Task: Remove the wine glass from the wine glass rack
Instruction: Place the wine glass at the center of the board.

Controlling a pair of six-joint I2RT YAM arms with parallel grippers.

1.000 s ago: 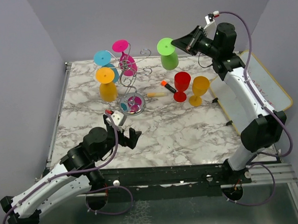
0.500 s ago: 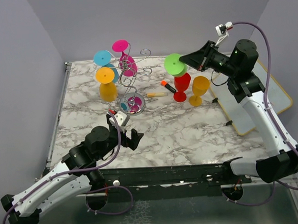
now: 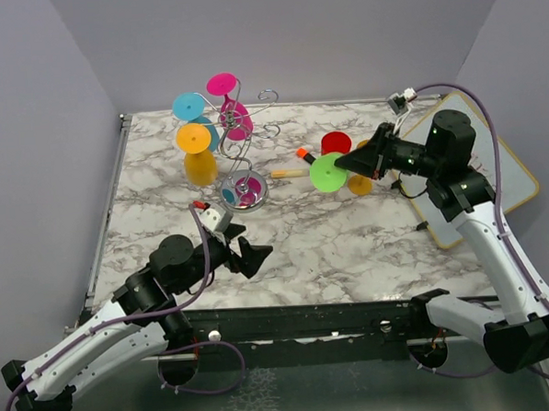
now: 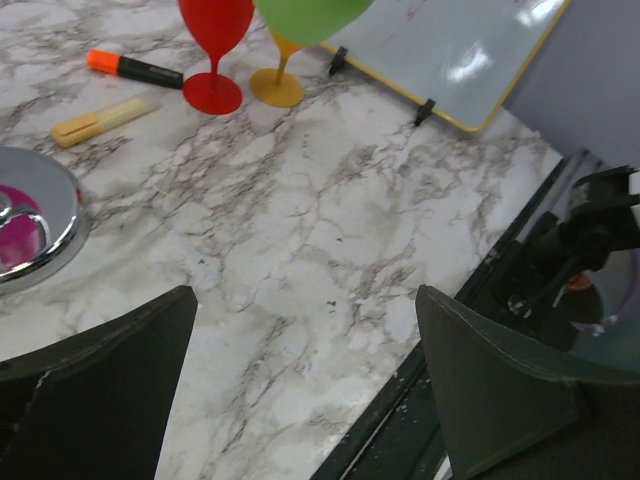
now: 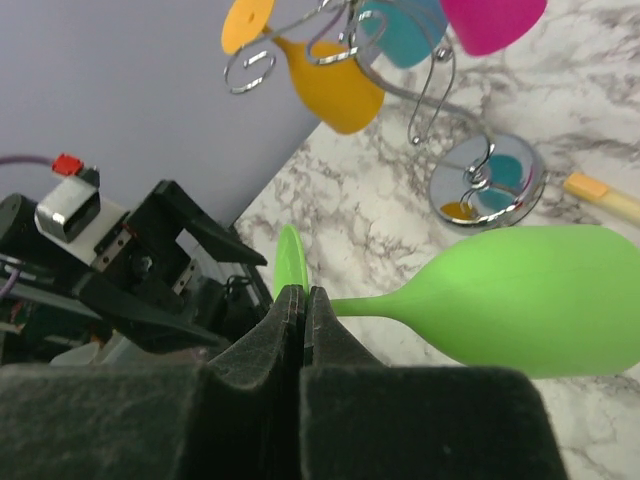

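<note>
Nearest the front edge, the left gripper (image 3: 245,253) hangs well above the white, grey-veined marble worktop (image 3: 332,239). Its jaws are spread wide and hold nothing; the left wrist view shows only bare marble between the two dark fingers (image 4: 110,370).

Further in and to the right, the right gripper (image 3: 350,162) has its jaws clenched on the thin stem of the lime-green plastic wine glass (image 3: 328,172). The pads meet just behind the round foot. The glass is carried tilted upside down above the worktop, with the foot facing up toward the front and the bowl (image 5: 520,295) below and behind it. It is off the stand and well apart from it, to its right.

Just behind the green glass, a red plastic wine glass (image 4: 213,30) and an amber plastic wine glass (image 4: 278,88) stand upright side by side on the marble. Beside them lie an orange-capped black marker (image 3: 305,154) and a pale yellow highlighter (image 3: 287,173). A yellow-framed whiteboard (image 3: 503,170) lies at the right edge.

Further back on the left stands the chrome wire wine glass rack (image 3: 244,190), with its twisted stem rising from a round mirror base. Three glasses hang from its curled arms: a yellow-orange one (image 3: 195,139) nearest, a cyan one (image 3: 191,107) behind it and a magenta one (image 3: 222,84) farthest back.
</note>
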